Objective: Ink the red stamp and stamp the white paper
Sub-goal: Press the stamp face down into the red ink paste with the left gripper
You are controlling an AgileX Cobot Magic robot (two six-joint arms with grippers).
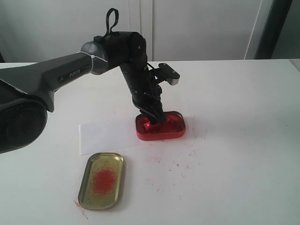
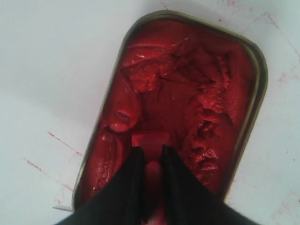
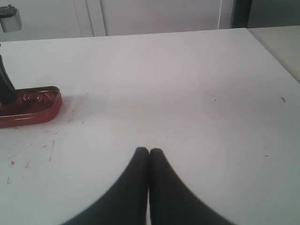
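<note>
Left wrist view looks straight down the left gripper (image 2: 151,152). Its two black fingers are drawn in narrow and clamp the stem of the red stamp (image 2: 150,139), whose square face sits down in the ink paste (image 2: 187,89). The paste is glossy, churned and ridged. It fills the red oval tin (image 2: 257,89) almost to its dull metal rim, and the stamp meets it near one end of the tin rather than at the centre.

From the exterior view, the left arm (image 1: 61,75) reaches in from the left and bends steeply down, so the gripper stands nearly upright over the tin's left half. The white paper (image 1: 105,137) lies flat on the table (image 1: 243,140) just left of the tin. Its right edge comes right up to the tin's wall, though I cannot tell whether they touch. Nearer the camera, just in front of the paper, the gold lid (image 1: 111,163) lies open side up with a red blotch in its middle. Thin red smudges (image 1: 180,164) speckle the tabletop in front of the tin.

Over on the right wrist view, the right gripper (image 3: 149,151) has its fingertips pressed together with nothing between them. It is above bare table, well apart from the tin.
</note>
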